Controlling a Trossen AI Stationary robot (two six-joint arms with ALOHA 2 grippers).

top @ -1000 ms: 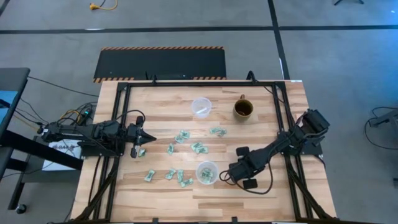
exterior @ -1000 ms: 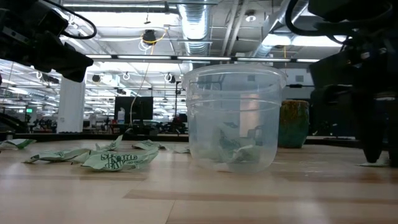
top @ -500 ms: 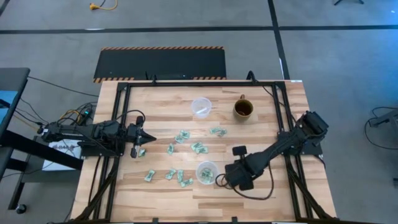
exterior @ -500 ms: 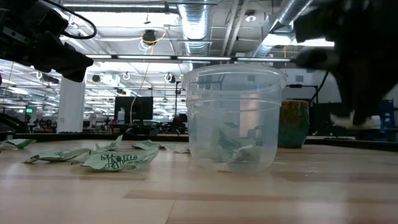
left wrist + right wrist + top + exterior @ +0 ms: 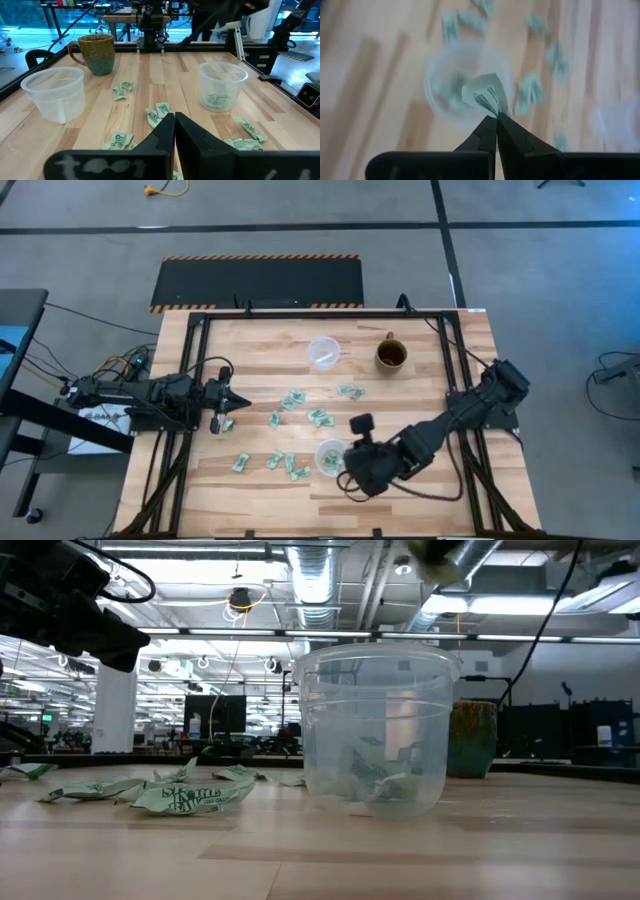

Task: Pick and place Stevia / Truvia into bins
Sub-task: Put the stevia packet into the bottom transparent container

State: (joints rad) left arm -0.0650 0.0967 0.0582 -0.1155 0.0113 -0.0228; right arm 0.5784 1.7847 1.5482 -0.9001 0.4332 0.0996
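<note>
Paper sweetener packet (image 5: 486, 95): pinched by one edge between the right gripper (image 5: 496, 118) fingertips, poised beyond them above the near cup (image 5: 465, 85). Light, limp, likely to flutter; edge grip suits. Left gripper (image 5: 174, 118): fingers pressed together, idle, loose packets (image 5: 157, 113) just ahead.

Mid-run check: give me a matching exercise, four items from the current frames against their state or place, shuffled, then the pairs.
Items
1. right tool
2. left tool
3. near cup
4. far cup

States
A. no packets visible inside
B. shut on a packet, above the near cup
C. holds several packets
D. shut with nothing in it, at the table's left side

Pairs: 1-B, 2-D, 3-C, 4-A
</note>
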